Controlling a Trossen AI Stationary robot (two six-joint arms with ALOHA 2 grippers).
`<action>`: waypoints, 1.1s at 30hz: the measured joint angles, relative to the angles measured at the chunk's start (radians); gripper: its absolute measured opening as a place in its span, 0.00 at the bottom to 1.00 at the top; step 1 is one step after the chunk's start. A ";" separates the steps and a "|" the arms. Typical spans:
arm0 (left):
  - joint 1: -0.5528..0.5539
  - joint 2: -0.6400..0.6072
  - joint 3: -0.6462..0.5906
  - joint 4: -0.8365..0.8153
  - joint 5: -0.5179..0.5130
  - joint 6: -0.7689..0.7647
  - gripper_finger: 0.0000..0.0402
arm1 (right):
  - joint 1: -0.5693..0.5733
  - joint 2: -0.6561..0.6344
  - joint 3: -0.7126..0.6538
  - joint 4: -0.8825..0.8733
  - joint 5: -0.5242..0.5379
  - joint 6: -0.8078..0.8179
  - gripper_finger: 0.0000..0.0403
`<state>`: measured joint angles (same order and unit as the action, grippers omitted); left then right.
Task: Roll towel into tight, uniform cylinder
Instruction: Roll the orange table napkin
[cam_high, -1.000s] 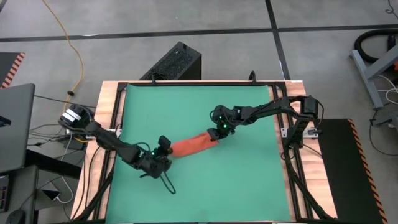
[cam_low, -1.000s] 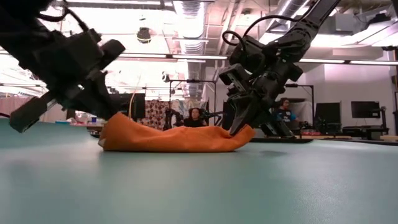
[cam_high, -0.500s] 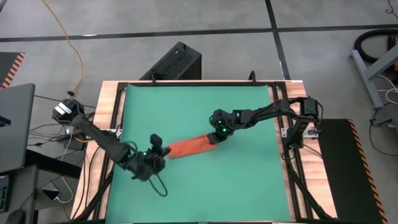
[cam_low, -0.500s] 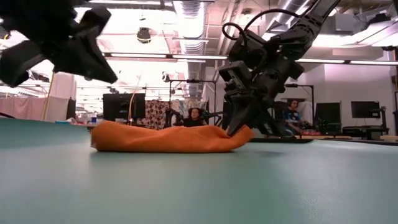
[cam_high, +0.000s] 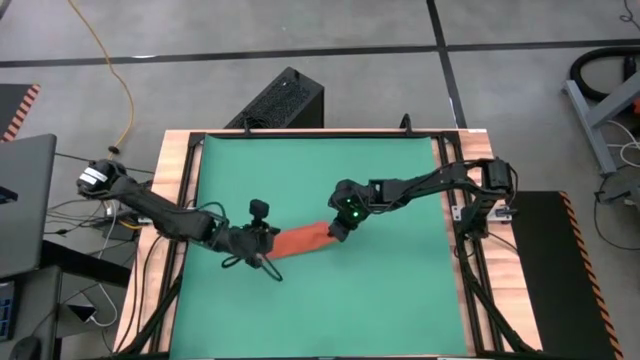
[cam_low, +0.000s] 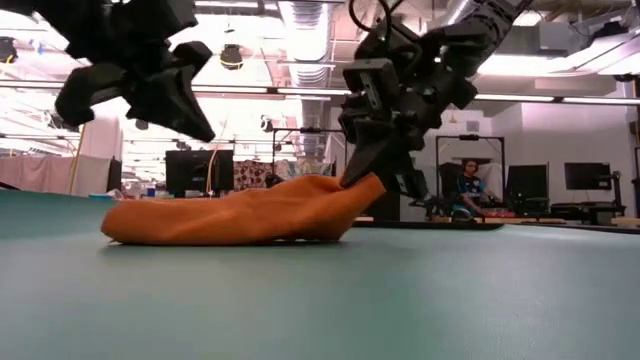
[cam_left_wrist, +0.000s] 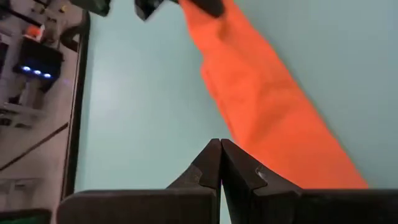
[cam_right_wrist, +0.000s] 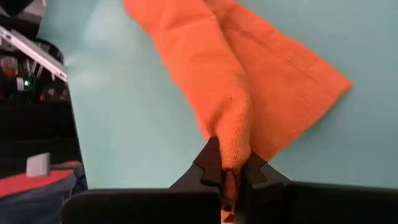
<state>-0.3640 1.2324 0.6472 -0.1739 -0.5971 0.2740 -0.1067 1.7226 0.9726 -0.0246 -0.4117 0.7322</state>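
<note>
The orange-red towel (cam_high: 302, 240) lies as a loose, long roll across the middle of the green mat (cam_high: 390, 290). Its left end and middle (cam_low: 200, 220) rest on the mat, while its right end is raised. My right gripper (cam_high: 338, 231) is shut on that raised end. My left gripper (cam_high: 268, 246) hovers shut above the towel's left end (cam_low: 125, 222), clear of it, with nothing between its fingers (cam_left_wrist: 219, 149). The towel (cam_left_wrist: 273, 112) shows just beside those fingers in the left wrist view. My right gripper pinches a bunched fold at the towel's right end (cam_right_wrist: 231, 140) between its two fingers, in several layers. The fingers slant down from the table's right side, roughly along the roll. That end (cam_low: 362, 188) is lifted off the mat and the towel slopes down from it, slack.
A wooden frame (cam_high: 172, 200) borders the mat. A black box (cam_high: 283, 100) stands beyond the far edge, and a laptop (cam_high: 25, 200) and cables lie off to the left. People sit in the room behind (cam_low: 470, 185). Bare mat lies near and far of the towel.
My left gripper has risen from the towel's left end and rolled, staying shut. My right gripper has moved up and toward the table's left, still shut on the towel. The towel's right end has lifted off the mat and the whole roll has slid left.
</note>
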 joint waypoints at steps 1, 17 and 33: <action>0.013 0.000 0.000 0.023 0.011 0.001 0.00 | 0.006 0.000 0.009 -0.007 0.005 -0.008 0.05; 0.232 0.169 0.000 0.087 0.265 -0.009 0.00 | 0.046 0.000 0.027 -0.036 0.044 -0.087 0.05; 0.199 0.172 0.063 -0.103 0.638 -0.055 0.00 | 0.038 0.000 0.027 -0.051 0.101 -0.117 0.05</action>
<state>-0.1653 1.4044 0.7102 -0.2771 0.0407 0.2193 -0.0685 1.7226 0.9997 -0.0755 -0.3106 0.6152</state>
